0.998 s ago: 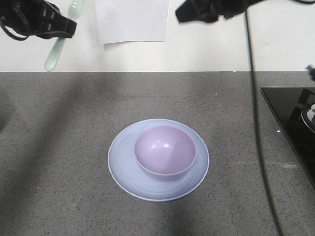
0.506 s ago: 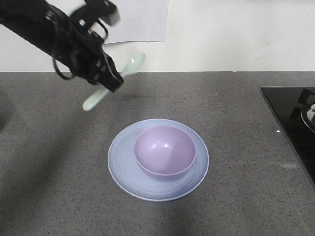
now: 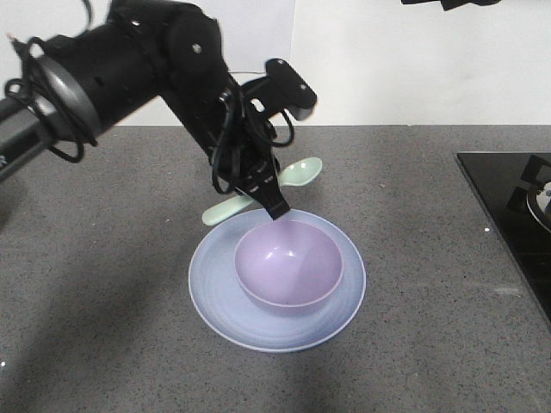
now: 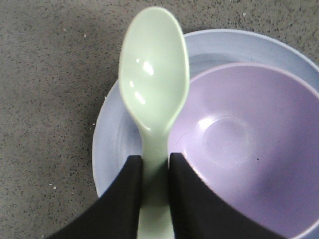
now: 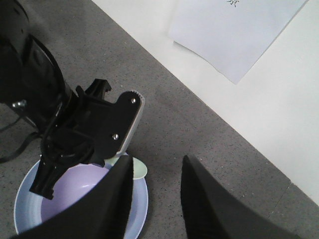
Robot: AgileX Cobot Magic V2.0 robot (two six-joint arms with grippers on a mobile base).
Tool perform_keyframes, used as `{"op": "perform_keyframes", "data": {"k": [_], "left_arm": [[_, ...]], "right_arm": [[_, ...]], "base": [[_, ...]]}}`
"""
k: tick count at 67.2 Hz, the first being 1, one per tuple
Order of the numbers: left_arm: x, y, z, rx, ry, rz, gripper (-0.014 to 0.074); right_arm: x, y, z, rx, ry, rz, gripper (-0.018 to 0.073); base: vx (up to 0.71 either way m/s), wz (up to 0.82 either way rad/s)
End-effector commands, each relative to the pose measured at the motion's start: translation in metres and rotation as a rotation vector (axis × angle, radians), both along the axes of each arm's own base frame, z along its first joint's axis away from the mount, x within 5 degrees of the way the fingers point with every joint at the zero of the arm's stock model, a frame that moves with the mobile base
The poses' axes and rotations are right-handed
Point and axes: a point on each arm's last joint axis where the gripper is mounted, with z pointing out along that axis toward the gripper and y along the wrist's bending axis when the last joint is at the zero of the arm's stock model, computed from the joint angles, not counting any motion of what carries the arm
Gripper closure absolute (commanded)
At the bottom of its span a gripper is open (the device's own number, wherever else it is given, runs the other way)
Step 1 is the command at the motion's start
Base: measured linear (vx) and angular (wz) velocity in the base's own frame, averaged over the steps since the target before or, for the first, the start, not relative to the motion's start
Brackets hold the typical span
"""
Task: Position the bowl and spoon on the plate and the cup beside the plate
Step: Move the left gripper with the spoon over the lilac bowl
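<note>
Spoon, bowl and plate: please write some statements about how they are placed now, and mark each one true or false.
1. The bowl sits on the plate. True.
2. The left end effector grips the spoon by its handle. True.
3. The spoon lies inside the bowl. False: it is held in the air at the edge of the plate and bowl.
4. The bowl is upside down. False: its opening faces up.
5. The right end effector is shut on something. False: it is open and holds nothing.
</note>
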Motion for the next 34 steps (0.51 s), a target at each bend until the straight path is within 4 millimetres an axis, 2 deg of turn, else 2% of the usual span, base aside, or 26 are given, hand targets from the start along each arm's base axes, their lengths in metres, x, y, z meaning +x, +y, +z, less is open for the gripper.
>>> {"op": "perform_keyframes", "data": {"k": [1,23,34], "left_arm": [[-0.015,-0.003,0.030,-0.019,-0.081,-0.011,0.0603],[-0.019,-0.008,0.028,-0.056,-0.040,0.028,0.0603],[-0.022,-0.006,0.008,-0.014,0.020,0.026,0.0603]], "right_arm": [[-0.011,-0.004,0.017,0.046,-0.091,-0.006,0.0322],[-0.011,-0.004,0.017,0.045,-0.089,-0.005,0.0322],[-0.011,-0.004,0.017,0.045,-0.090,-0.006,0.0322]], "base": [[0.00,0.00],[0.00,0.00],[0.00,0.00]]}}
